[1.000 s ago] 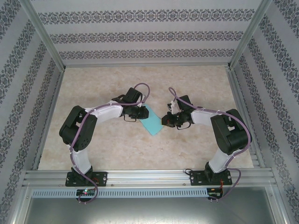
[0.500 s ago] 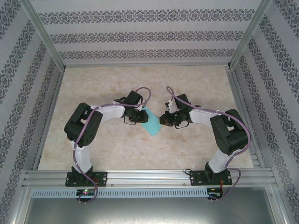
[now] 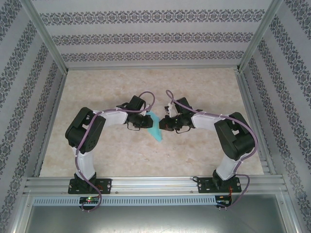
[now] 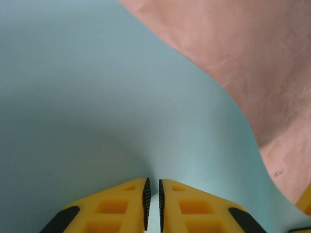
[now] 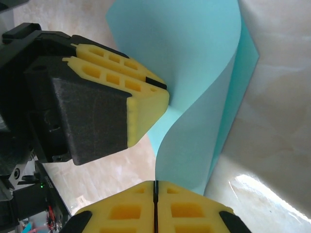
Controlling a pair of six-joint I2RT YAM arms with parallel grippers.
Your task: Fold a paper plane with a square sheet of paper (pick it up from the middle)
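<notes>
Marble-patterned tabletop (image 3: 204, 150), boxed in by striped floral wallpaper (image 3: 146, 39), is serving as my workbench while I am handling the square sheet of paper (image 3: 154, 127) near its middle.

I am holding the sheet with my left gripper (image 4: 152, 189). Its yellow fingers (image 4: 121, 206) are standing almost together, leaving only a thin slit, and the teal paper is showing through that slit. I am holding my right gripper (image 5: 156, 187) nearly closed, its jaws meeting in a hairline seam. One edge of the sheet is running straight into that seam, so I am judging it caught there.

Between the two grippers the paper is bowing into a soft S-curve instead of lying flat. It is rising from my right fingertips, swinging past the left ones and fanning out beyond them. I am reading that bulge as the result of my two wrists facing each other at close quarters, nearly nose to nose, with less room between them than the sheet would need to lie flat.

Seen from above, the sheet is showing as a narrow teal sliver between the wrists, its lower tip pointing toward the front. I cannot tell whether that tip is touching the surface.

No crease is showing yet. I am judging this as the opening fold, with one edge being carried over toward the other.
</notes>
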